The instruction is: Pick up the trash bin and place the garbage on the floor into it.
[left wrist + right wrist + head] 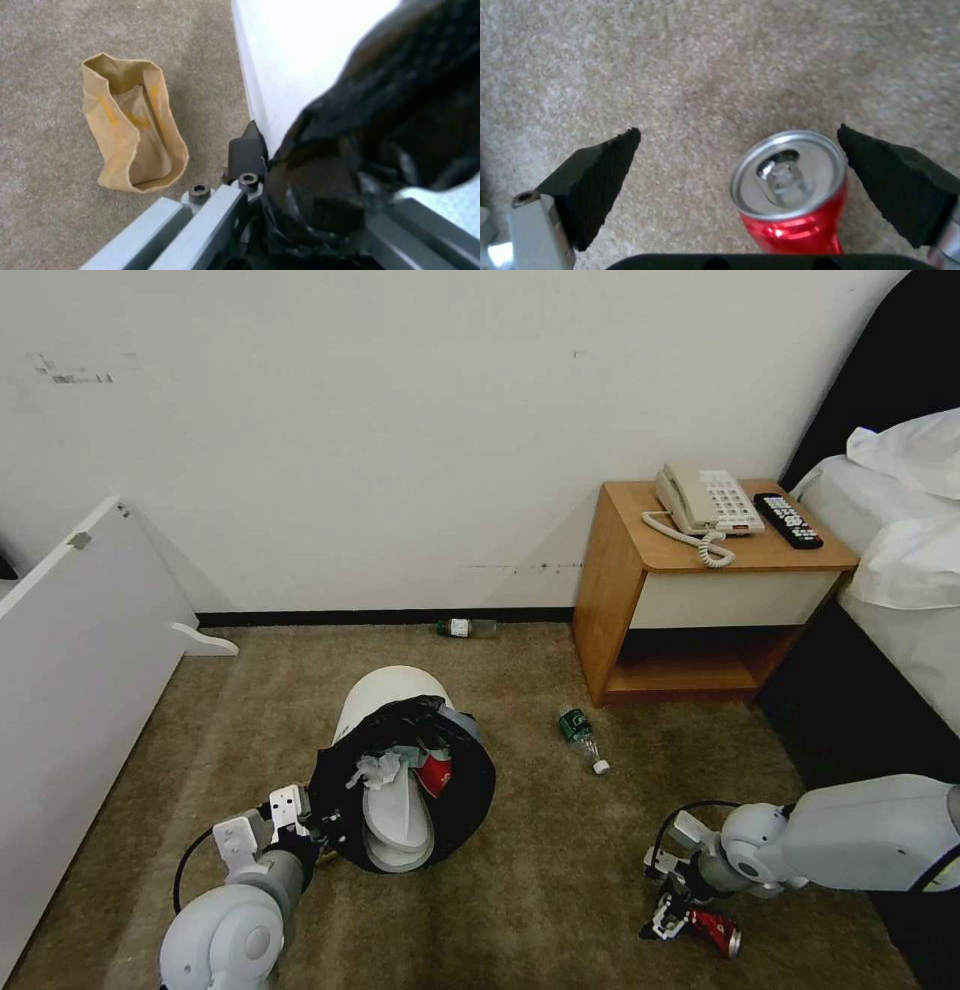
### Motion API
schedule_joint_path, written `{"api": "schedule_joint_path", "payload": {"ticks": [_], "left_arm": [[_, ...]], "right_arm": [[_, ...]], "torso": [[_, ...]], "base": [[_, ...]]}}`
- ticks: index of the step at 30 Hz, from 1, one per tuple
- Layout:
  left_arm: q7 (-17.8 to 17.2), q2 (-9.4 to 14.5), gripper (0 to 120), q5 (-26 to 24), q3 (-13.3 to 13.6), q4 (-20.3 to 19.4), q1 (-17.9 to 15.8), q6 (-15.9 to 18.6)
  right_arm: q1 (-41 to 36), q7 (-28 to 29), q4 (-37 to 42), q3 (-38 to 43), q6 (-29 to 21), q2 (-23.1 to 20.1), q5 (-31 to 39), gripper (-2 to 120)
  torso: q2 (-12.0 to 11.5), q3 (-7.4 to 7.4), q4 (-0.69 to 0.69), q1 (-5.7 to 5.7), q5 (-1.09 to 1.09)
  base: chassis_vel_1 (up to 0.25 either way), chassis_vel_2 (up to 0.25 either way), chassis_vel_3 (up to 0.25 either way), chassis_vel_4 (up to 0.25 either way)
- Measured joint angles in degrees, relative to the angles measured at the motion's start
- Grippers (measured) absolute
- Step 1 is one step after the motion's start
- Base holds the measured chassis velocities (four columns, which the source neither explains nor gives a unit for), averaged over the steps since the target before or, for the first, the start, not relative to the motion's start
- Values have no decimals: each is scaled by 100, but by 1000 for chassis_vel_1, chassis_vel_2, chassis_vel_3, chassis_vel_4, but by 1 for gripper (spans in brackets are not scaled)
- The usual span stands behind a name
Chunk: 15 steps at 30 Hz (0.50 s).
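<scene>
The left gripper (295, 830) clamps the trash bin (405, 770) rim. The right gripper (740, 180), jaws spread, straddles the red can (792, 195) off-centre; better centre it before closing

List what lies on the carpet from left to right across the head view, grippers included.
left gripper → trash bin → bottle by the wall → green-labelled bottle → right gripper → red can.
</scene>
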Motion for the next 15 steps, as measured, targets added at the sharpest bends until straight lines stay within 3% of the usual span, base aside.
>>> {"api": "schedule_joint_path", "payload": {"ticks": [15], "left_arm": [[1,-15,0,57,42,40,-42,-3]], "right_arm": [[248,-4,137,-118,24,337,-134,100]], "torso": [[0,0,0,0,0]], "base": [[0,0,0,0]]}}
